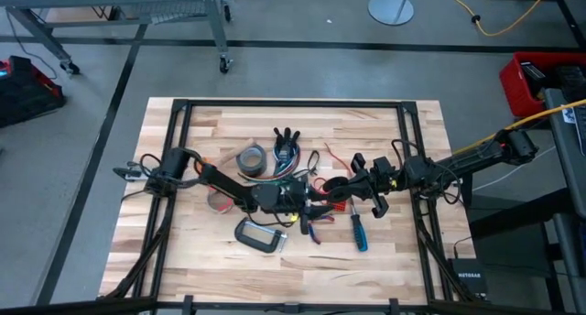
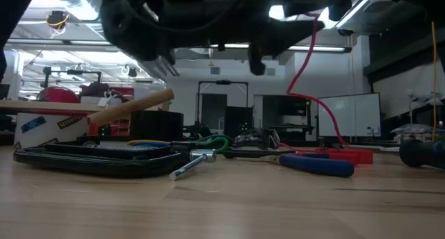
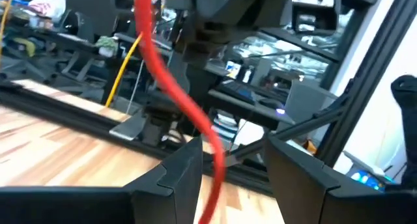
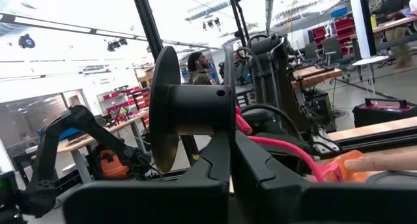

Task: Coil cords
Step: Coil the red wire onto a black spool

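A red cord [image 3: 171,87] runs slanting through the gap between my left gripper's [image 3: 231,152] open fingers, above the table's middle [image 1: 307,203]. In the low view the red cord [image 2: 304,58] hangs from the grippers down to the table. My right gripper [image 4: 231,142] faces the left one [image 1: 337,187] and is shut on a black spool [image 4: 192,110]. The red cord [image 4: 280,146] passes outside the spool's near flange. More coloured cords [image 1: 293,173] lie loose on the table under the grippers. My left gripper has the red cord [image 3: 218,165] between its open fingers, close to one finger [image 3: 182,175]; I cannot tell whether it touches. My right gripper pinches the spool's thin near flange [image 4: 229,120] between its two fingers, at the flange's edge. The spool is lifted clear of the table, its hub lying level.
A grey duct tape roll [image 1: 250,159] and an orange-red tape roll [image 1: 218,198] lie left of the middle. A C-clamp [image 1: 261,234] and a blue-handled screwdriver [image 1: 359,231] lie nearer the front. A black frame [image 1: 293,104] borders the table. A person [image 4: 199,68] stands in the room.
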Robot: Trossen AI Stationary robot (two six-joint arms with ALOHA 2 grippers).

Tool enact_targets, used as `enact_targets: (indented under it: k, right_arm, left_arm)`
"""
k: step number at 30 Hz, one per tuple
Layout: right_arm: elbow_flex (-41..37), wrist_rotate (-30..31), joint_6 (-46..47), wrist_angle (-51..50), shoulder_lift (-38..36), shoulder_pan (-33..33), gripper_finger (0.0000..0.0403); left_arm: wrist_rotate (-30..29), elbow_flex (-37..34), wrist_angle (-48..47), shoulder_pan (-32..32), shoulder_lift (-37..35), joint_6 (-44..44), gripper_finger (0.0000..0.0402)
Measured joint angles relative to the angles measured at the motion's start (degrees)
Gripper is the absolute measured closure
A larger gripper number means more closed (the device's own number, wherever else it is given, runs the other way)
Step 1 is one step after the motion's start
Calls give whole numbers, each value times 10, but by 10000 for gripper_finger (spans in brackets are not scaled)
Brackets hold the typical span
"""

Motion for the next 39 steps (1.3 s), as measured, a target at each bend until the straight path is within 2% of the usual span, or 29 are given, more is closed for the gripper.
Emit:
enact_targets:
  k: [5, 13, 19, 26, 34, 39]
  right_arm:
    - [0, -8, 0, -1, 0, 0, 402]
    - [0, -20, 0, -1, 0, 0, 402]
    - [0, -31, 0, -3, -1, 0, 402]
    - [0, -31, 0, -83, -40, 0, 402]
    - [0, -28, 0, -253, -138, 0, 402]
    - [0, 4, 14, -371, -177, 0, 402]
  left_arm:
    - [-1, 17, -44, 3, 2, 4, 252]
    - [-1, 17, -42, 2, 2, -5, 341]
    - [-1, 17, -40, 0, 2, -1, 391]
    - [-13, 17, -44, 0, 1, -17, 399]
    - [-37, 16, -211, 0, -43, -46, 400]
    - [-44, 16, -341, 0, -93, -93, 400]
